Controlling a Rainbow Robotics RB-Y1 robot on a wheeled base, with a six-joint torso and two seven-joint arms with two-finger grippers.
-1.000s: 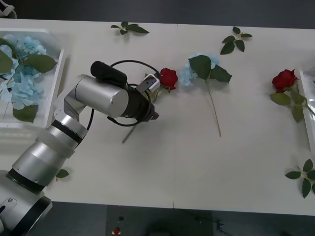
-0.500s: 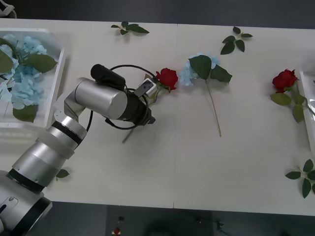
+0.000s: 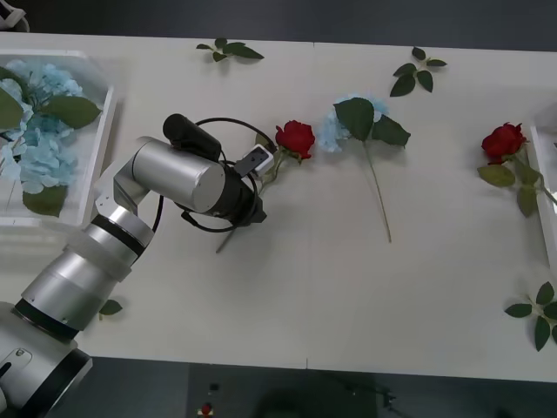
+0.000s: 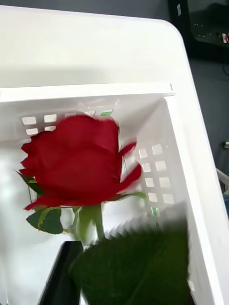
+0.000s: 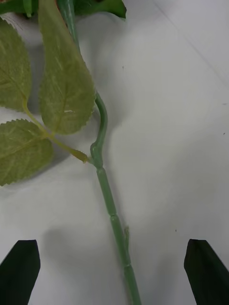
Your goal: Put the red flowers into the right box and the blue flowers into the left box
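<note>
The white worktop (image 3: 305, 287) spans the front view, with the left box (image 3: 97, 152) at its far left edge and a strip of the right box (image 3: 544, 187) at its far right edge. The left arm (image 3: 130, 218) reaches from the near left corner toward the middle of the worktop, its left hand (image 5: 112, 264) hanging low over a lying red rose (image 3: 296, 138). In the left wrist view the two black fingertips (image 5: 19, 269) stand wide apart, released, one on each side of the rose's green stem (image 5: 107, 195), which lies on the worktop between them without being gripped; pale leaves (image 5: 59, 81) branch from the stem farther up. The blue flowers (image 3: 35, 131) already lie inside the left box, their dark leaves spread among them. One more blue flower (image 3: 335, 129) lies on the worktop just beside the rose's bloom, its thin stem running toward the near edge. A second red rose (image 3: 503, 141) lies near the right box, its leaves touching the rim. In the right wrist view a third red rose (image 4: 78, 162) hangs above the floor of the perforated white box (image 4: 157, 167), with the right hand (image 4: 114, 286) opening to release its stem, one black finger (image 4: 62, 276) beside a large leaf. Loose leaf sprigs (image 3: 228, 50) lie along the far edge and at the near right corner.
</note>
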